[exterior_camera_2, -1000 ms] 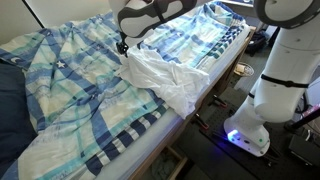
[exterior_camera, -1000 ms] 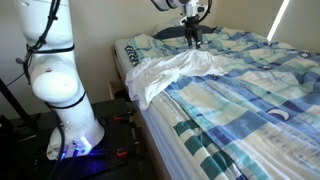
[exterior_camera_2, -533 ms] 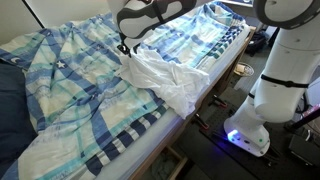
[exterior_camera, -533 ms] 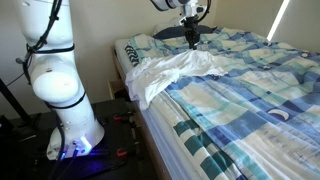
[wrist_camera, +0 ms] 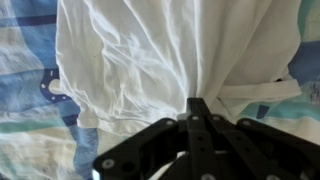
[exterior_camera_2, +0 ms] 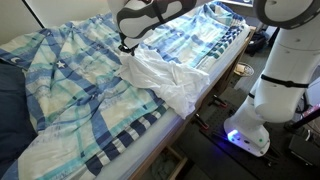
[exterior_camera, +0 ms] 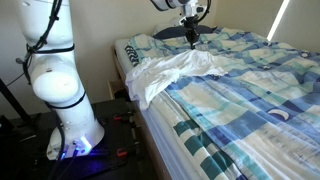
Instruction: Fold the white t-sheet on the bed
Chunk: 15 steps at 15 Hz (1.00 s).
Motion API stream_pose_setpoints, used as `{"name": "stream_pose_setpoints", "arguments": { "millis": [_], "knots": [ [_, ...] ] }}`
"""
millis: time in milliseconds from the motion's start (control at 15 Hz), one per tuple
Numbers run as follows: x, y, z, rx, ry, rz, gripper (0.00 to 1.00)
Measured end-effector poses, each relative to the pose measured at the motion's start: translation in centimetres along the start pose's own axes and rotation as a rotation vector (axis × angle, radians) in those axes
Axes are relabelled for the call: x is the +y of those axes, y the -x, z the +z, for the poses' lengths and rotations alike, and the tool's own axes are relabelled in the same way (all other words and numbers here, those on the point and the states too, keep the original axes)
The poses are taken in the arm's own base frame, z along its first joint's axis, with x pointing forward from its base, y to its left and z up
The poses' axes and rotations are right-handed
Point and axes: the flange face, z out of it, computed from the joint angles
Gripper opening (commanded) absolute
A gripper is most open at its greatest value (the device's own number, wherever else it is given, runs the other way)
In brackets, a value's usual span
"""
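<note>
Gripper [exterior_camera: 191,42] clamped shut on t-sheet [exterior_camera: 170,72] edge, which sits bunched upper-centre of frame draping off the bed [exterior_camera: 250,100] side; suggest lifting low and dragging slowly across so the pinch holds.

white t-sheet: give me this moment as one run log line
step: grasp | claw: shut on white t-sheet edge | fabric: wrinkled, unfolded, part hanging over bed side
</note>
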Motion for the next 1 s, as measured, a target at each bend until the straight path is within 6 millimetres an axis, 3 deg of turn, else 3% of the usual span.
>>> {"name": "stream_pose_setpoints", "arguments": {
  "millis": [133,200,333,400,533,600,800,867,933,1000],
  "knots": [
    [0.0,0.0,0.0,0.0,0.0,0.0,0.34],
    [0.0,0.0,0.0,0.0,0.0,0.0,0.27],
    [-0.01,0.0,0.0,0.0,0.0,0.0,0.32],
    [-0.02,0.01,0.0,0.0,0.0,0.0,0.1],
    [-0.03,0.01,0.0,0.0,0.0,0.0,0.08],
    [-0.03,0.01,0.02,-0.001,0.0,0.0,0.17],
    [-0.05,0.02,0.11,-0.002,0.0,-0.001,0.18],
    [-0.05,0.02,0.14,-0.003,0.0,-0.001,0.33],
    [-0.05,0.02,0.17,-0.003,0.001,-0.001,0.41],
    [-0.06,0.02,0.19,-0.004,0.001,-0.001,0.38]
  ]
}}
